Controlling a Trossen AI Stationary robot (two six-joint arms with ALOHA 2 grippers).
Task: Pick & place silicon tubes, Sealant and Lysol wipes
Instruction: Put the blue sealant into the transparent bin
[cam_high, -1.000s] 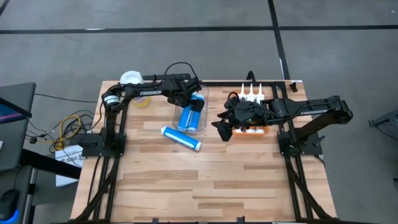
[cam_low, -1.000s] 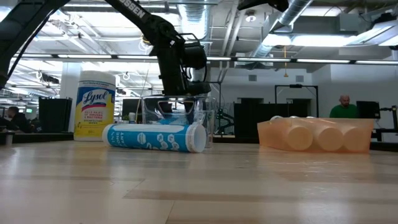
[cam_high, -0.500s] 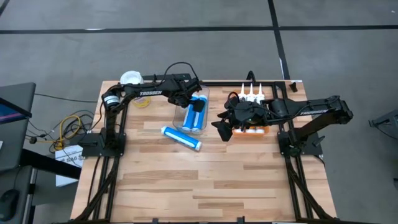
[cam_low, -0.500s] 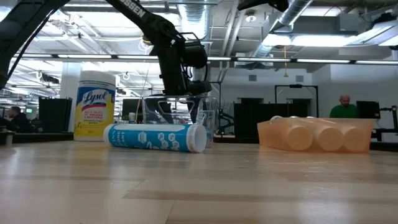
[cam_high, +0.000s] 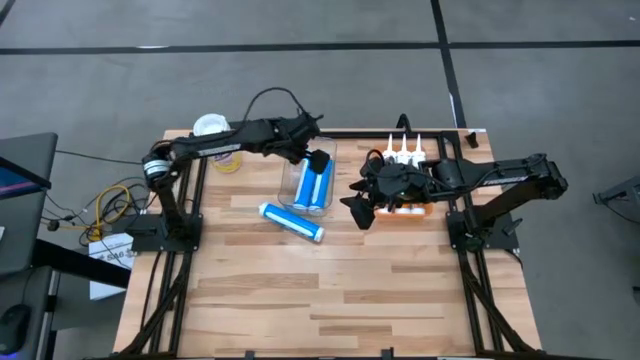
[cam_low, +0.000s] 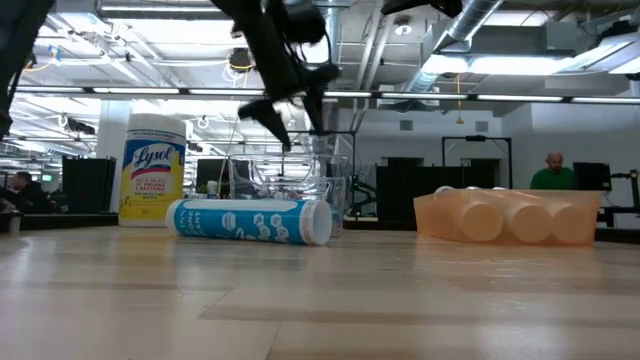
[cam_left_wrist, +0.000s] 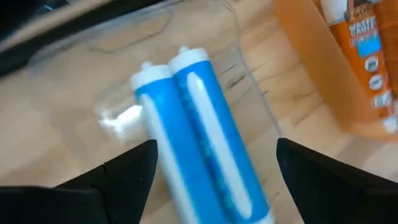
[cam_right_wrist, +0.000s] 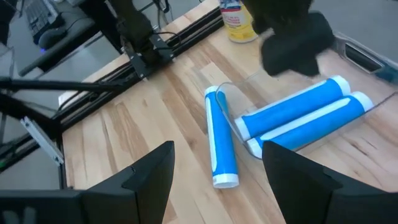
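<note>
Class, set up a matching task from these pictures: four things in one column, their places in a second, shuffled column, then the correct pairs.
Things:
1. Lysol wipes
2. two blue tubes
3. single blue tube
4. white-nozzled sealant cartridges

Places:
A. lying on the bare table in front of the clear bin
B. in the orange tray
C. standing upright at the table's far left corner
D. side by side inside the clear bin

Pairs: 1-C, 2-D, 3-A, 4-B
</note>
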